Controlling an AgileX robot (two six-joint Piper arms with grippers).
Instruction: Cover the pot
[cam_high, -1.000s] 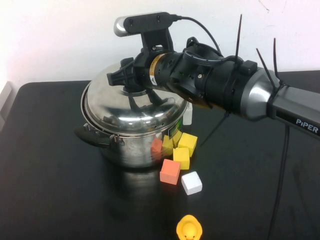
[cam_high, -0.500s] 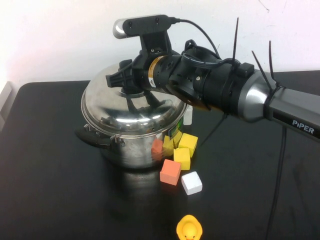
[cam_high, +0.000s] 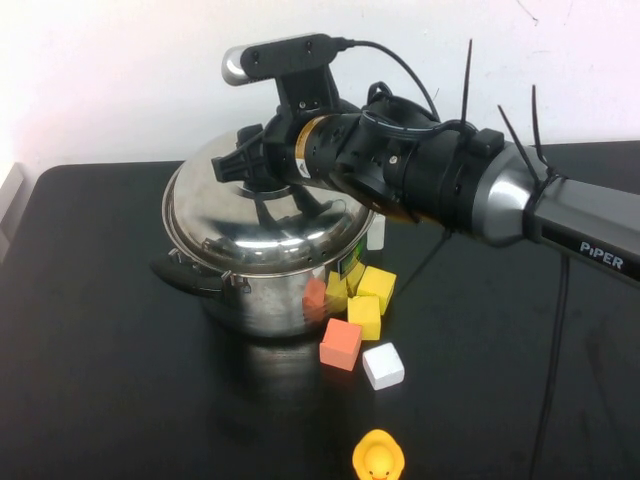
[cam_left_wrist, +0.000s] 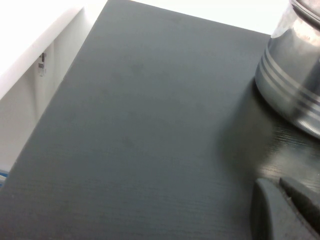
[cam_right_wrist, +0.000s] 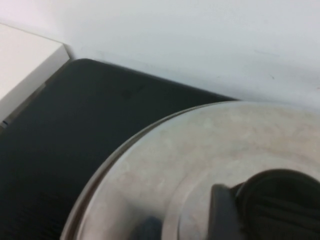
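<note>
1. We see the right arm reach in level from the pot's right, its right claw (cam_high: 240, 160) over the lid's (cam_high: 240, 225) centre, open around the black knob (cam_right_wrist: 280, 205).
2. We see only the tip of the left claw (cam_left_wrist: 285, 210), low over the bench (cam_left_wrist: 140, 135) beside the pot; whether it is open, we cannot tell.
3. The pot (cam_high: 270, 290) stands on the bench, shiny steel, a black handle (cam_high: 175, 272) at its side, the domed lid sitting on its rim.
4. Coloured blocks (cam_high: 355, 320) lie just beside the pot; a rubber duck (cam_high: 378, 458) sits further from it.
</note>
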